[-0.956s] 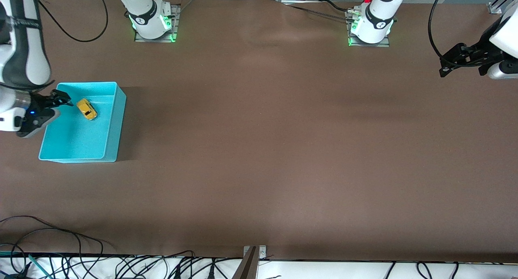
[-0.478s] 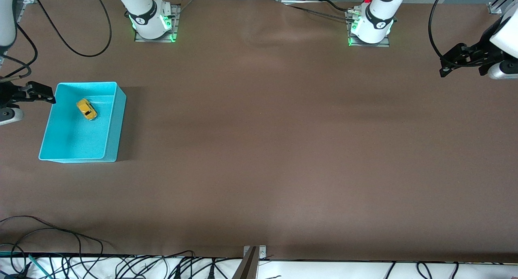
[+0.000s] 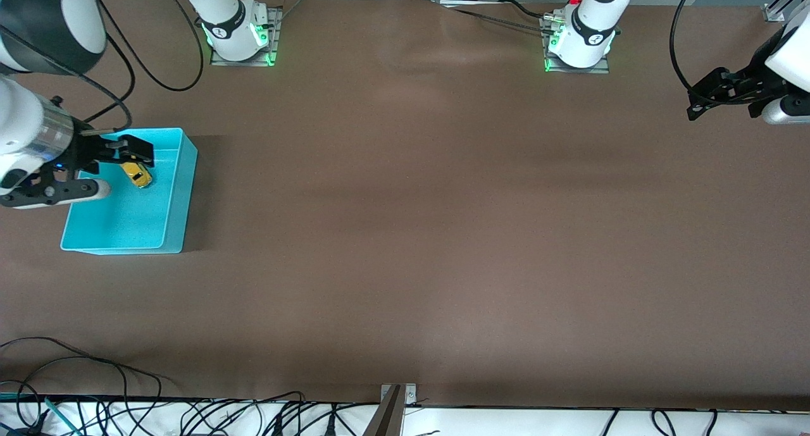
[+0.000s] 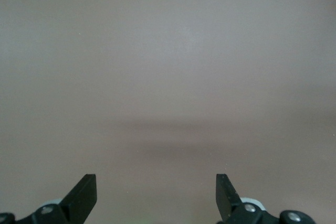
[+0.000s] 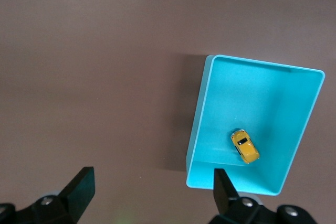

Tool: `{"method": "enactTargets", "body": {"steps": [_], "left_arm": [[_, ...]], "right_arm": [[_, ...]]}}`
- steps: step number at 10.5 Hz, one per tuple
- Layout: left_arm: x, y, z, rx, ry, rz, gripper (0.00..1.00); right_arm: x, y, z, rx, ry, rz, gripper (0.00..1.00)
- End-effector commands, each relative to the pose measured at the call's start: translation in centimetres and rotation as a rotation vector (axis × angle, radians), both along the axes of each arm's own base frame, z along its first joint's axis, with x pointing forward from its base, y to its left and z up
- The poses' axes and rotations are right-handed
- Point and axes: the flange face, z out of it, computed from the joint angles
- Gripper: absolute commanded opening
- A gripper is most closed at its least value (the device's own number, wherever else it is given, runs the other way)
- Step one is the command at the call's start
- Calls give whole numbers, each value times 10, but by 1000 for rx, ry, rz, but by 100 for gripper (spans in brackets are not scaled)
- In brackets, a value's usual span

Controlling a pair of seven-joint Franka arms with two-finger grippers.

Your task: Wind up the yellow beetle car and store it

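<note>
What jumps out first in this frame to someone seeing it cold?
The turquoise bin at the right arm's end of the table, with the yellow beetle car lying inside it. The right gripper hangs open above the bin; the left gripper waits open over bare table.

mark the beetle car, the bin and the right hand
yellow beetle car [image 5: 244, 146], right wrist view, roof.
turquoise bin [image 3: 180, 195], front view, side wall.
right hand [image 3: 126, 151], front view, between its fingertips.

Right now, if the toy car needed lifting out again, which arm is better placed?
Right. The right gripper hangs open over the bin holding the car; the left gripper waits at the table's other end.
</note>
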Motion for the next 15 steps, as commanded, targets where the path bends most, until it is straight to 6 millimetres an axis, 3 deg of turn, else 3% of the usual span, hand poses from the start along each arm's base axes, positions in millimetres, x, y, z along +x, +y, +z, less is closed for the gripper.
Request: {"method": "enactTargets", "body": {"steps": [1, 8, 15], "left_arm": [[1, 1, 7, -7, 5, 10, 100], [2, 3, 6, -13, 8, 17, 100], [0, 6, 6, -21, 18, 22, 100]], "right_arm": [[-43, -15, -12, 62, -63, -65, 100], [-31, -17, -2, 39, -90, -70, 100], [-30, -16, -7, 38, -79, -67, 100]]}}
